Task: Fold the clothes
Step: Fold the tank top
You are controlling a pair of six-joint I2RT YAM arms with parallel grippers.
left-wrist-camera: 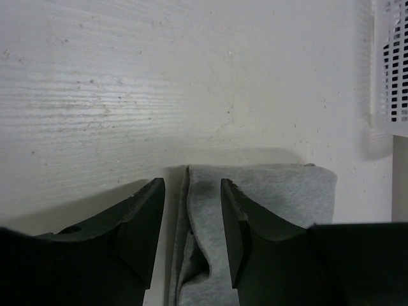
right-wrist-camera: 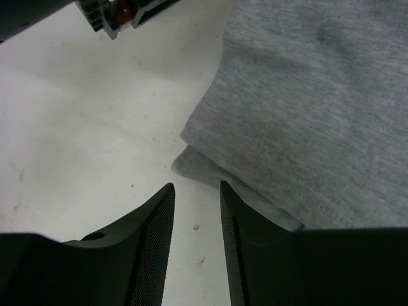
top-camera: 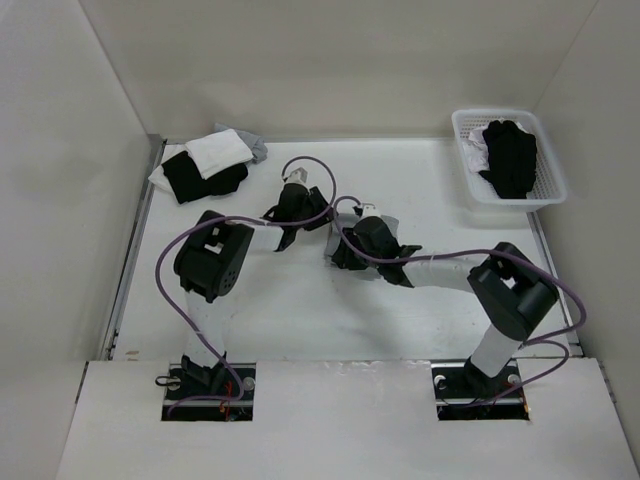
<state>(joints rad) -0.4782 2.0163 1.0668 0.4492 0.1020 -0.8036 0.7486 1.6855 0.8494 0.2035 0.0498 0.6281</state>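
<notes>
The clothes [left-wrist-camera: 274, 191], a heather-grey knit piece, lie folded flat on the white table. In the left wrist view a folded edge of them runs up between the fingers of my left gripper [left-wrist-camera: 191, 185], which is open, its pads clear of the fabric. My right gripper [right-wrist-camera: 197, 186] is open over bare table, with a layered corner of the clothes [right-wrist-camera: 306, 108] just ahead and to its right. From above, my left gripper [top-camera: 300, 215] and my right gripper [top-camera: 338, 248] meet mid-table and cover most of the clothes [top-camera: 383, 222].
A white mesh basket [top-camera: 500, 115] at the back right holds a black garment [top-camera: 510, 158]; its corner [left-wrist-camera: 392, 64] shows in the left wrist view. Black and white folded pieces [top-camera: 205, 165] lie at the back left. White walls enclose the table.
</notes>
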